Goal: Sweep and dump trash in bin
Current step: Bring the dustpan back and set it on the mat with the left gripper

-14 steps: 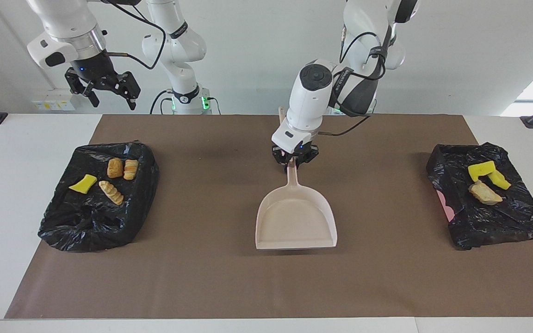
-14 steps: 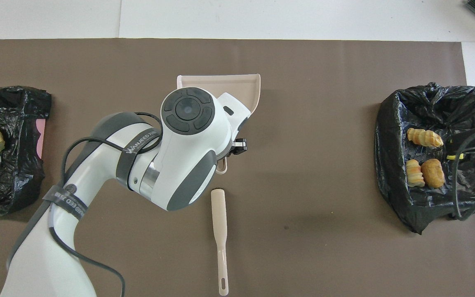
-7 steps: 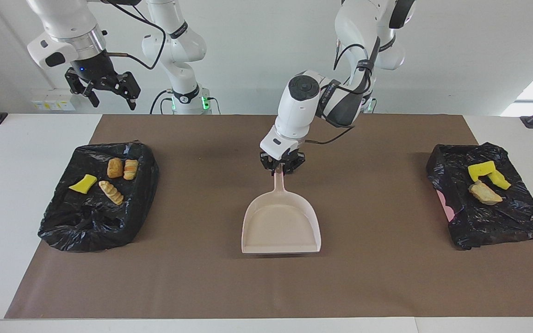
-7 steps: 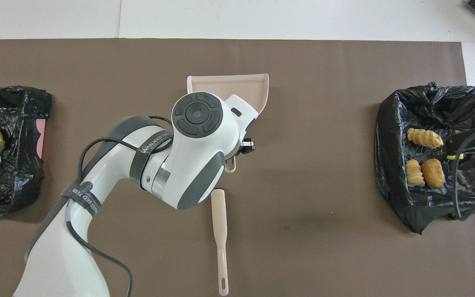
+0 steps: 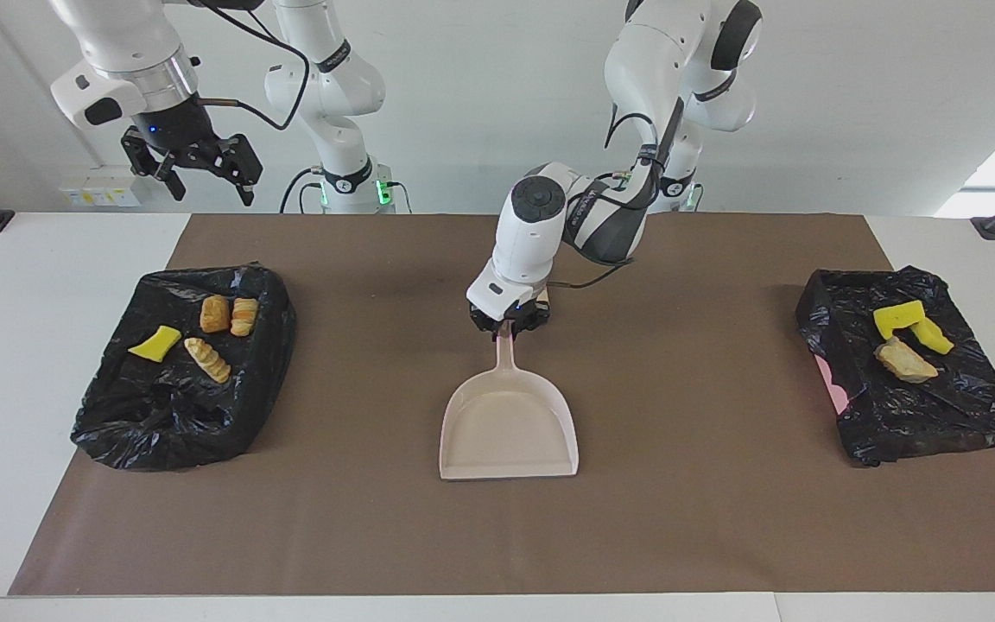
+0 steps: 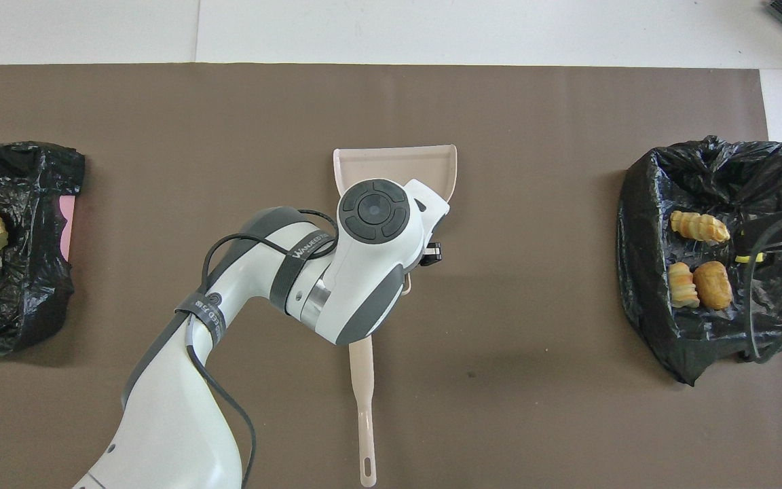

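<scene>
The dustpan point(image 5: 508, 423), at centre frame in the facing view, looks like light, stiff, smooth plastic; its slim handle is the natural hold, though a narrow pinch there could let the pan swivel. The left gripper point(image 5: 507, 324) is clamped on that handle, just above the pan. The right gripper point(image 5: 195, 164) waits at upper left, jaws wide apart, holding nothing. The trash point(image 5: 204, 337), soft sponge and bread-like lumps, lies on black bin bags point(image 5: 169, 406) at mid-left and mid-right. A flat brush point(image 6: 362, 401) lies at lower centre of the overhead view.
</scene>
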